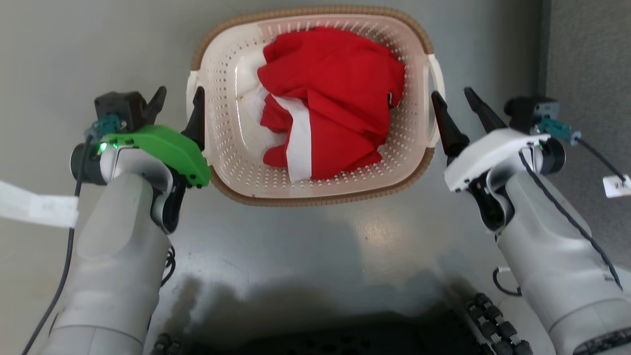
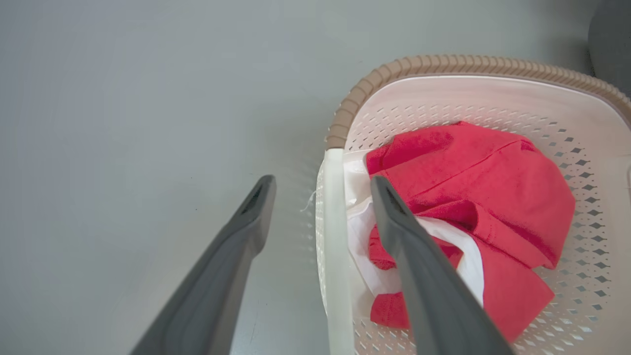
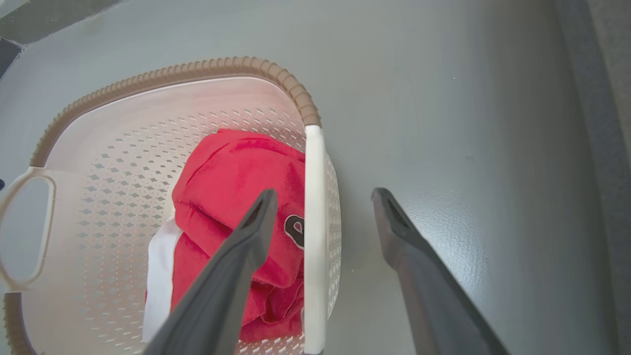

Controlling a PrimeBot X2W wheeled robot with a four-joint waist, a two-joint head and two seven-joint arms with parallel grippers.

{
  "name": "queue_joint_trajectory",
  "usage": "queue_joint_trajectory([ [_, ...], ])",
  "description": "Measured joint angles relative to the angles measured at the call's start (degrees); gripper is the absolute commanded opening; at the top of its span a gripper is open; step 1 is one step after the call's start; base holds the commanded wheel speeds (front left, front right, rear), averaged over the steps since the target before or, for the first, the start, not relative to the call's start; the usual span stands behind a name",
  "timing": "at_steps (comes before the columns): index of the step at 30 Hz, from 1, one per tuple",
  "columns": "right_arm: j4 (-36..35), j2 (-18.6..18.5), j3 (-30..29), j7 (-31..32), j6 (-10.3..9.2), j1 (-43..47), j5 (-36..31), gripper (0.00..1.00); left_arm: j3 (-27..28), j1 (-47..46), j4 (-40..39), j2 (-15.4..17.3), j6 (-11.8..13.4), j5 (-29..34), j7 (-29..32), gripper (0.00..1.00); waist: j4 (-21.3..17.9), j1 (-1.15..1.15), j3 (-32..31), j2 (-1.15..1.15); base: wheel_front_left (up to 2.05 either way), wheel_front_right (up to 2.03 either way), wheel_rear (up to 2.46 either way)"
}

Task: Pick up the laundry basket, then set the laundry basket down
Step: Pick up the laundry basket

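Laundry basket: the cream, perforated laundry basket (image 1: 315, 201) with its brown woven-look rim is sitting on the grey floor (image 1: 315, 256), straight ahead of the robot and between its two arms. Its right side is lying nearer the floor's right edge, where a darker textured grey surface (image 1: 591, 49) is rising.

Contents: a crumpled red garment (image 1: 340, 98) is filling most of the basket, with a white cloth (image 1: 299, 143) running through its folds. In the right wrist view a small dark emblem (image 3: 295, 230) is showing on the red fabric.

Left gripper: the left gripper (image 1: 179, 93) is hanging over the basket's left side with its jaws standing wide apart. They are straddling the white left handle (image 2: 334, 236) — one finger outside over the floor, the other inside over the laundry. A gap is showing on each side of the handle, and nothing is being held.

Right gripper: the right gripper (image 1: 451, 93) is mirroring it — jaws spread and holding nothing, with the white right handle (image 3: 314, 222) running up between the two fingers. One finger is over the red garment, the other over bare floor.

Arms: both pale forearms (image 1: 113, 256) are reaching in from the lower corners of the head view. The left wrist is wearing a green cover (image 1: 162, 148) with a small green light glowing.
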Motion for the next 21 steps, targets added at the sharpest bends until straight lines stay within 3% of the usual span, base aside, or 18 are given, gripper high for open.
queue_joint_trajectory([
  [14,6.1,0.9,3.5,0.0,0.00,-7.5,2.7,0.98,-3.5,-5.1,6.8,-0.1,-0.2,-3.0,2.5,1.00,0.0,0.00,6.0,0.00,0.00,0.00,0.00],
  [15,6.4,0.9,3.7,0.0,0.00,-7.7,3.0,0.80,-3.6,-5.3,7.2,-0.2,-0.2,-3.2,2.5,1.00,0.0,0.00,6.2,0.00,0.00,0.00,0.00],
  [16,6.7,0.9,3.9,0.0,0.00,-8.0,3.3,0.49,-3.7,-5.4,7.6,-0.2,-0.2,-3.5,2.5,0.91,0.0,0.00,6.3,0.00,0.00,0.00,0.00],
  [17,6.7,0.9,4.1,0.0,0.00,-8.2,3.5,0.40,-3.8,-5.5,7.8,-0.2,-0.2,-3.6,2.5,0.75,-0.1,0.00,6.4,0.00,0.00,0.00,0.00],
  [18,6.7,0.9,4.3,0.0,0.00,-8.4,3.7,0.27,-4.0,-5.6,7.9,-0.2,-0.2,-3.7,2.5,0.69,-0.1,0.00,6.4,0.00,0.00,0.00,0.00],
  [19,6.8,1.0,4.4,0.0,0.00,-8.7,3.9,0.10,-4.2,-5.7,8.0,-0.2,-0.2,-4.0,2.5,0.38,-0.1,0.00,6.5,0.00,0.00,0.00,0.00],
  [20,6.8,1.0,4.5,0.0,0.00,-9.0,3.9,0.10,-4.6,-5.9,8.0,-0.2,-0.3,-4.0,2.5,0.38,-0.1,0.00,6.6,0.00,0.00,0.00,0.00],
  [21,6.8,1.1,4.6,0.0,0.00,-9.3,4.0,0.00,-4.9,-6.1,8.1,-0.4,-0.4,-4.1,2.5,0.20,-0.1,0.00,6.6,0.00,0.00,0.00,0.00],
])
